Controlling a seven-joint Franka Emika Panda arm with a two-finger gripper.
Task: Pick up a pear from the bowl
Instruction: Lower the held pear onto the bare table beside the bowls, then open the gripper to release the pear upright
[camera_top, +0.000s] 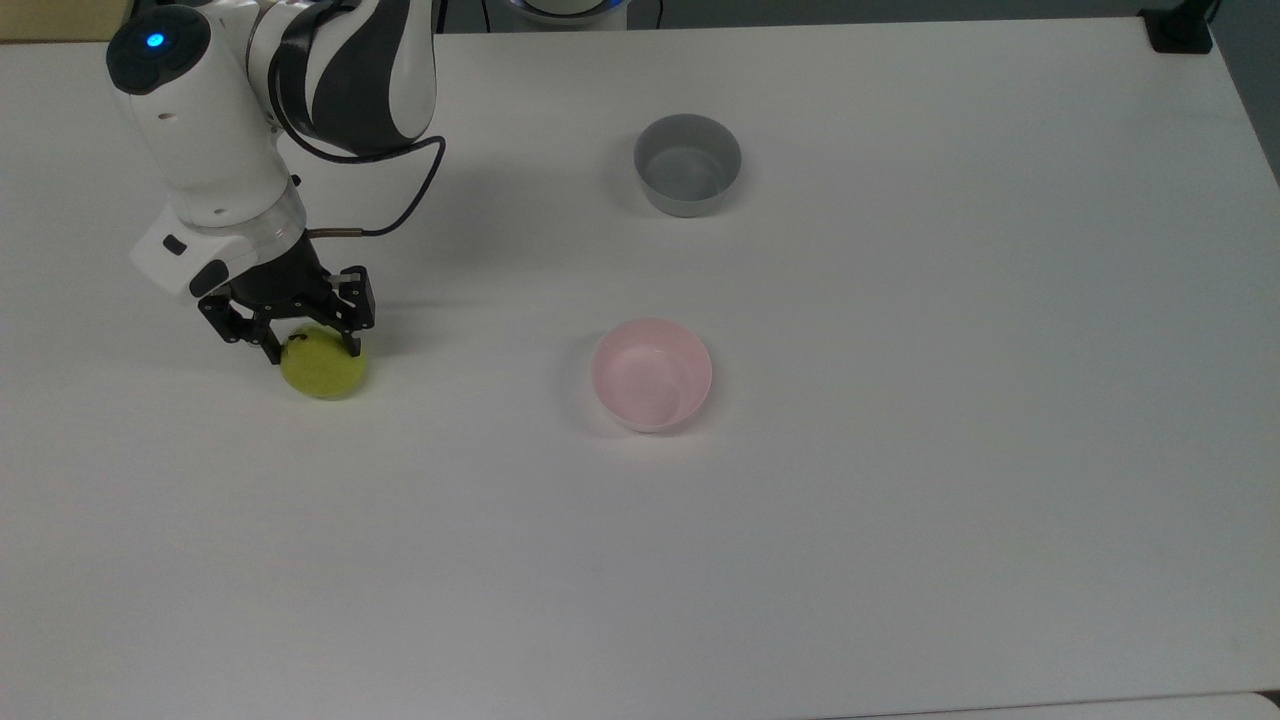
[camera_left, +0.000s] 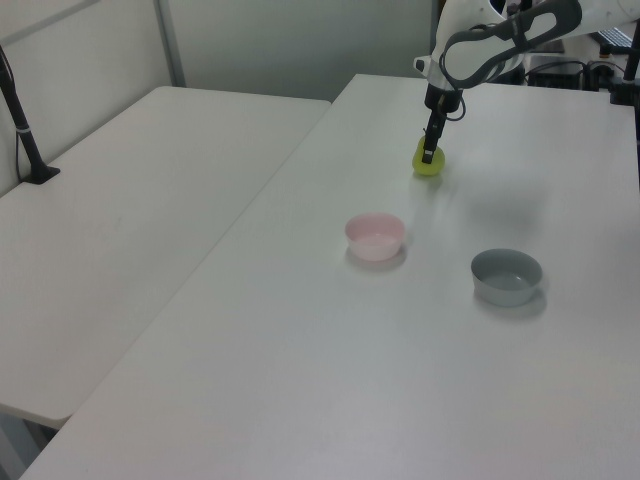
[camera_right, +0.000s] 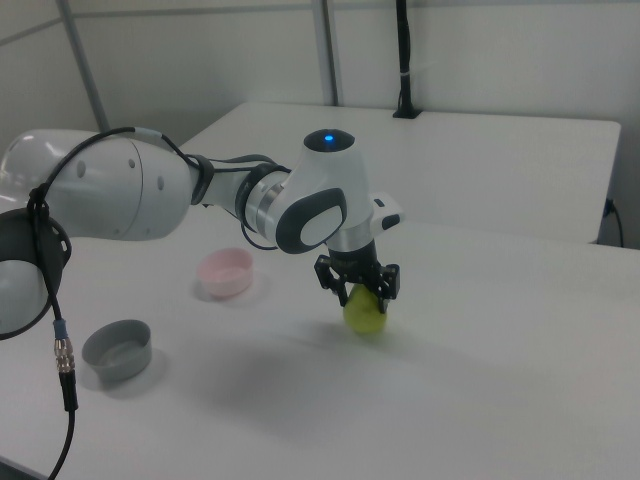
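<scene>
Pear (camera_top: 323, 368) noted down at the white table (camera_top: 900, 500) surface at the top view's left, well apart from the pink bowl (camera_top: 651, 374); whether it bears on the table I cannot tell. My gripper (camera_top: 312, 350) stands over it, pointing down, fingers (camera_top: 352, 340) clamped on the pear's upper part. In the right view the pear (camera_right: 365, 314) hangs just below the gripper (camera_right: 361, 291). Pink bowl holds nothing. Beyond it in the top view sits the grey bowl (camera_top: 687, 164), also holding nothing.
</scene>
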